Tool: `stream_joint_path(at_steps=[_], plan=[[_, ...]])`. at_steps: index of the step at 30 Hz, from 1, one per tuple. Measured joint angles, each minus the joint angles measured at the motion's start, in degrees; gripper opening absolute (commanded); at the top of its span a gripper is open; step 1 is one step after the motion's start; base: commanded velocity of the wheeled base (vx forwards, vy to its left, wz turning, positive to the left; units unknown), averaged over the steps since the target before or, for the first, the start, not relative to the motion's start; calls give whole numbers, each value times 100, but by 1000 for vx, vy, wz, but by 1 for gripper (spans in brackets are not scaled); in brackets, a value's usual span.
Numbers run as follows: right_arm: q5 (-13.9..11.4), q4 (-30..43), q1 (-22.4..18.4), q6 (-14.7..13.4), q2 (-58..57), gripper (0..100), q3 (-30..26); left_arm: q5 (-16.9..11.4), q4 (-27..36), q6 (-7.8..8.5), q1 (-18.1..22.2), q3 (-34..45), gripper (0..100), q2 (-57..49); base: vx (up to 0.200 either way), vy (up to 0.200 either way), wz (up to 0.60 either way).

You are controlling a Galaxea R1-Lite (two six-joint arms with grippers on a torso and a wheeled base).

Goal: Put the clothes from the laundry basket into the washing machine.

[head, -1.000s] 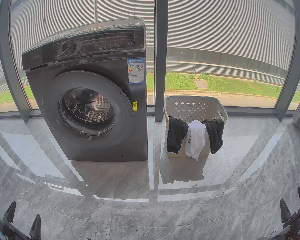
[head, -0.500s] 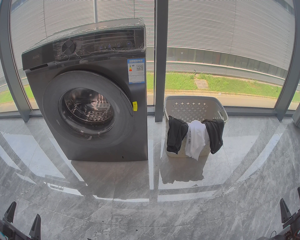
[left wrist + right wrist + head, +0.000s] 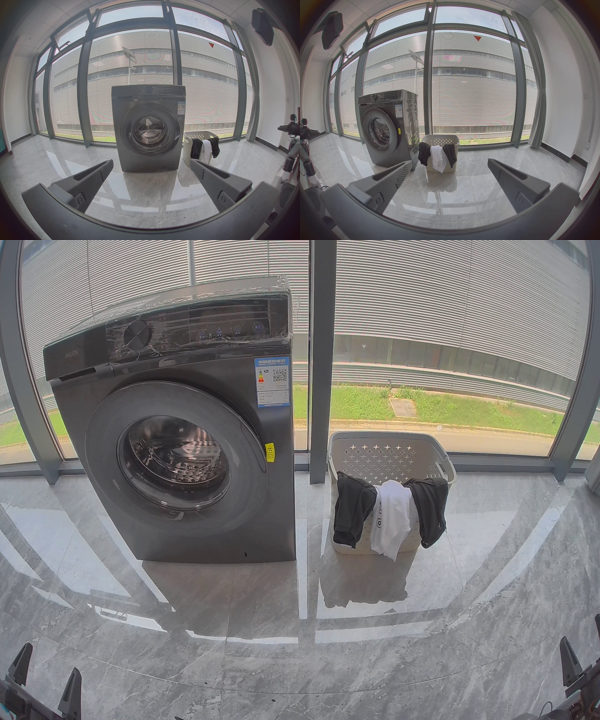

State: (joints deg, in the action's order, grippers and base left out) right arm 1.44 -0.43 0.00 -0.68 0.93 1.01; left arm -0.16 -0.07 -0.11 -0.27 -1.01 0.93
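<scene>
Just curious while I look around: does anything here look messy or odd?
Three clothes, two dark and one white, hang over the front rim of the laundry basket instead of lying inside, and clear plastic film wraps the top of the washing machine.

This looks like a bare, bright hall in a modern office or industrial building, set up as a test space rather than a lived-in home laundry. Tall windows [image 3: 462, 334] in dark metal frames [image 3: 322, 359] line one side, the floor [image 3: 375, 652] is polished grey marble and the walls [image 3: 565, 93] are plain white. The washing machine [image 3: 181, 446] stands free on the open floor with plastic film [image 3: 187, 309] over its top, the laundry basket [image 3: 387, 455] just beside it. Outside lie a grass strip [image 3: 475, 412] and a large ribbed facade [image 3: 206, 93]
</scene>
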Motion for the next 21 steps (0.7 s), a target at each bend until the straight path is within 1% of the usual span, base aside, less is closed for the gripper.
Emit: stream_joint_path(at_steps=[21], plan=[[-2,0,0,0,0,100,0,-2,0,1,0,0,100,1,0,0,0]])
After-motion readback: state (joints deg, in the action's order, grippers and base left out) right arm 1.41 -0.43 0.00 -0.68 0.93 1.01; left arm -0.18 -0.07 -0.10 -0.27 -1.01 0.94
